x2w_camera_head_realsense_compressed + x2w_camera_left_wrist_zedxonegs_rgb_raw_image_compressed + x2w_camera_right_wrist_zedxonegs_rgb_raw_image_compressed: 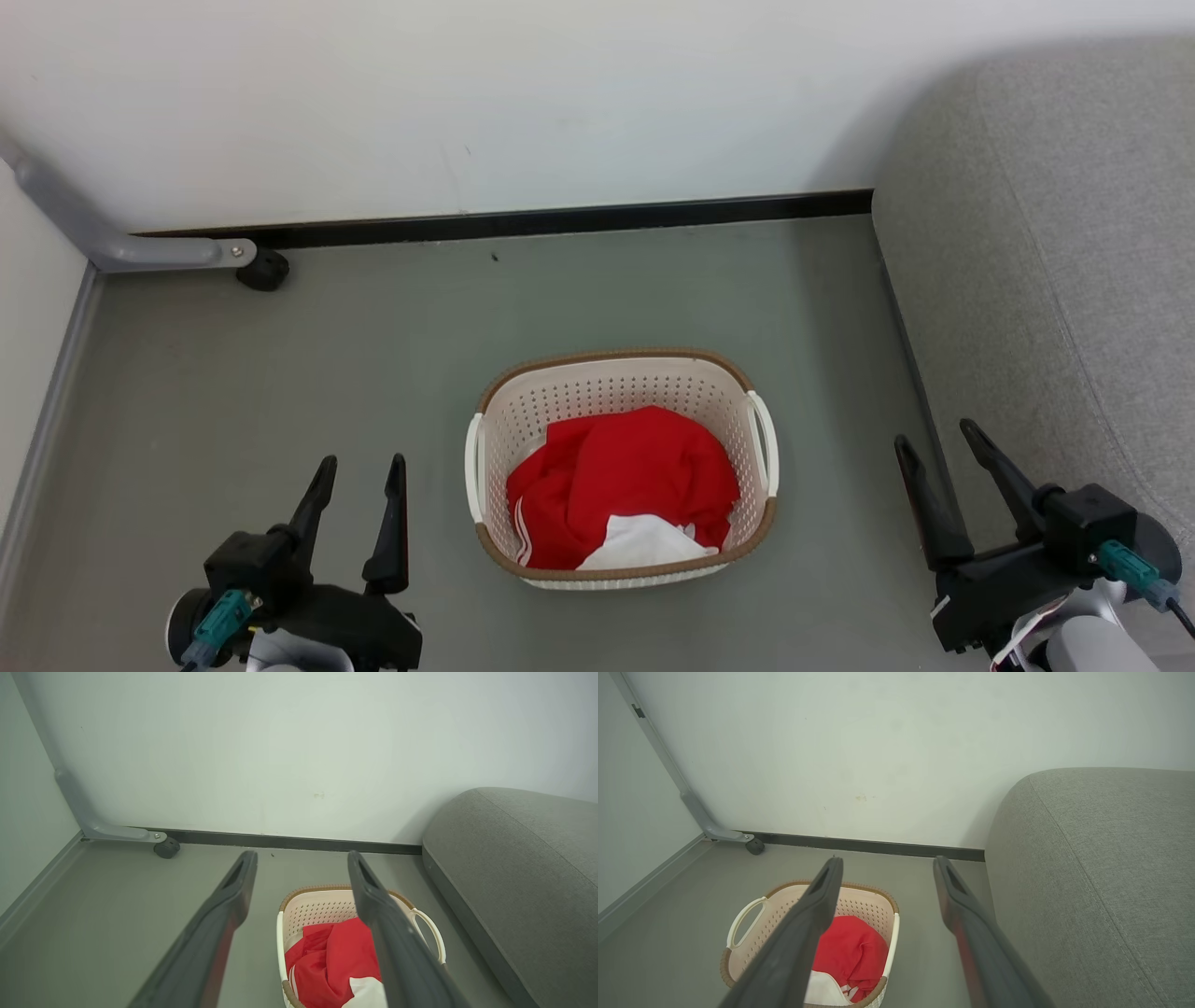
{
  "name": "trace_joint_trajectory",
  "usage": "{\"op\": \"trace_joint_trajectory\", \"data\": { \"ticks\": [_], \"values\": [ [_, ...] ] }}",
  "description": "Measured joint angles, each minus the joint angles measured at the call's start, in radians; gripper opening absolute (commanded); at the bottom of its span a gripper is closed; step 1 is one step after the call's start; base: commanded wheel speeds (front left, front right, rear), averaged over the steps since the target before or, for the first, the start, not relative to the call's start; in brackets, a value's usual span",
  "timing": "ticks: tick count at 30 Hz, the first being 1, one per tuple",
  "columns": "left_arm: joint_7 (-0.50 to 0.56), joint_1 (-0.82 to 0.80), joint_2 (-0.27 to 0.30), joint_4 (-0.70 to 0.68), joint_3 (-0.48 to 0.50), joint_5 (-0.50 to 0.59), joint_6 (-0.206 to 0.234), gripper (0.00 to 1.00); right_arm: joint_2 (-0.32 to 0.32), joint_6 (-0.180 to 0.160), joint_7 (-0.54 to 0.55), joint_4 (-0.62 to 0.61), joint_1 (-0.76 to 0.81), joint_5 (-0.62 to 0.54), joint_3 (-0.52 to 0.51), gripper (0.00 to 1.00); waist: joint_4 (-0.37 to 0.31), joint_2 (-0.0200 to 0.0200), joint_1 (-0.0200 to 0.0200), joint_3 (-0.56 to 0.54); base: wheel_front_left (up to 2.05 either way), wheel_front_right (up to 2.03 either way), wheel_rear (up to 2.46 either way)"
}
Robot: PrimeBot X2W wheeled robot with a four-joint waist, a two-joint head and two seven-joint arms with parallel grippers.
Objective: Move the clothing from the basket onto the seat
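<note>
One clothing (pixel 625 467) heap: crumpled red, white stripes.

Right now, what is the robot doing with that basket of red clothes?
Nothing is being handled yet. The red clothing lies bunched in the basket, which stands on the floor beside the grey seat. The left gripper and right gripper hang open on either side of the basket, touching nothing. None of it is on the seat.

Red clothing (pixel 621 481) in basket (pixel 616 392), seat (pixel 1055 233) right
</note>
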Motion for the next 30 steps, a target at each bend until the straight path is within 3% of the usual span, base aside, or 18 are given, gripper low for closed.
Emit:
{"op": "trace_joint_trajectory", "data": {
  "ticks": [20, 30],
  "values": [
    [0.0, -0.221, -0.007, -0.02, -0.099, 0.059, -0.009, 1.0, 0.041, 0.0, -0.001, -0.071, -0.173, -0.035, 0.003, 1.0, -0.06, 0.0001, 0.0, 0.257, 0.0, 0.0, 0.0],
    [0.0, -0.335, 0.027, 0.004, -0.165, 0.106, -0.015, 1.0, 0.07, 0.003, -0.001, -0.095, -0.252, -0.039, 0.003, 1.0, -0.106, 0.0002, 0.0, 0.398, 0.0, 0.0, 0.0]
  ]
}}
